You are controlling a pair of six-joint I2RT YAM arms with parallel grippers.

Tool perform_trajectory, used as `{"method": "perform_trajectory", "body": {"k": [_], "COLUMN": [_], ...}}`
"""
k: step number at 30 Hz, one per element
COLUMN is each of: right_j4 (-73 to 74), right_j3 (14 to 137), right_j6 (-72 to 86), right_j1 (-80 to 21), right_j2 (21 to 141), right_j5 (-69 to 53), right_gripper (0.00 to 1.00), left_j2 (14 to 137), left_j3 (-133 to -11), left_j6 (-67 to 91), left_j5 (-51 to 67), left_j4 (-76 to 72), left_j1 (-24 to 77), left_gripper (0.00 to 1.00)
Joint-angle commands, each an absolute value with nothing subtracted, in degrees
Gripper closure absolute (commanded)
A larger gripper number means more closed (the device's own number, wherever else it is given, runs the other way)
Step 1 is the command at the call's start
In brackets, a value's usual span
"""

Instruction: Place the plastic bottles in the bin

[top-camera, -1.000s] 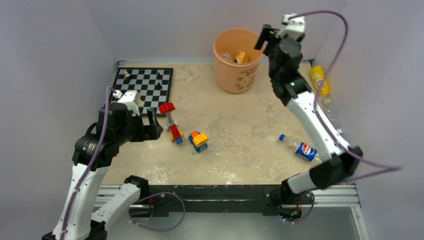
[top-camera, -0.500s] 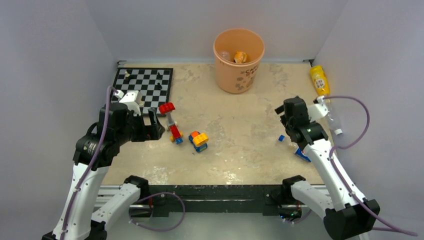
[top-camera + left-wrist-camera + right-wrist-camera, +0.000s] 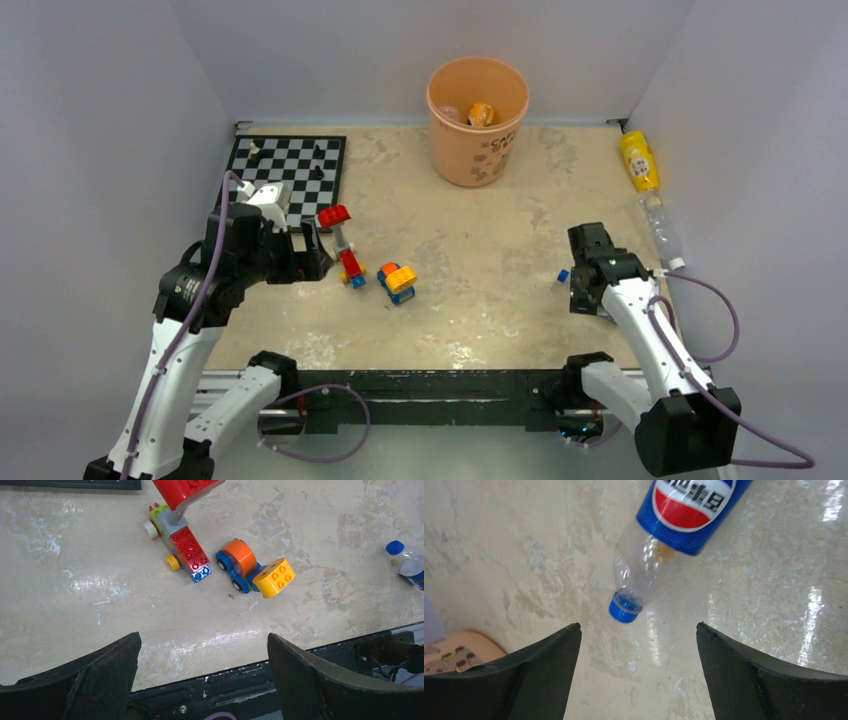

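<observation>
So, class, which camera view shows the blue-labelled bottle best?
The right wrist view: the bottle is large there, label, clear neck and blue cap plain. The top view shows only its cap beside the right arm; the left wrist view catches its cap end at the edge.

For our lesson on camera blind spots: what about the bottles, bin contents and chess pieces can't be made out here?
- Pepsi bottle: right wrist view's top edge cuts its base; in the top view the right arm hides all but the cap.
- Inside the bin: top view, its wall hides the lower items.
- Chess pieces: top view, too small to identify.
</observation>
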State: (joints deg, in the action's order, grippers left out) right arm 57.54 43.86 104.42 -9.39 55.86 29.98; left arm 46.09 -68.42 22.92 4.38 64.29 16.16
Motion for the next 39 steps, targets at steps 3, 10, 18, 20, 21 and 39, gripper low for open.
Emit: {"method": "perform_trajectory", "body": {"k": [3,10,18,20,21,39], "right_j4": [54.2,44.5,37.2,35.7,35.7,-5.8], "right_j3": [40.2,36.9,36.3,36.5,37.0,66.6], "right_j6": [105.3,99.0,96.0,93.9,92.8,27.7], "right_j1": [-1.8,4.9,7.9,7.9,7.9,-1.1], "right_j2": [55.5,61.3,70.2,70.4,70.3,60.9], "right_j5": [30.7,29.3,26.4,26.1,26.2,7.9], "right_gripper": [0.10,0.17,0.33,0.71,0.89,1.00], "left_j2": [46.3,46.8,47.2,47.3,47.3,47.6], "left_j3": [-68.3,-68.6,-69.2,-69.6,-69.7,-70.8], "left_j6": [21.5,21.1,20.6,20.6,20.7,22.9], "left_j5": [5.9,6.6,6.6,6.2,5.9,5.5], "left_j4": [62.5,62.4,62.5,62.6,62.6,60.6], "left_j1": [16.3,16.3,16.3,16.3,16.3,16.3], "left_gripper": [0.00,0.00,0.00,0.00,0.00,0.00]}}
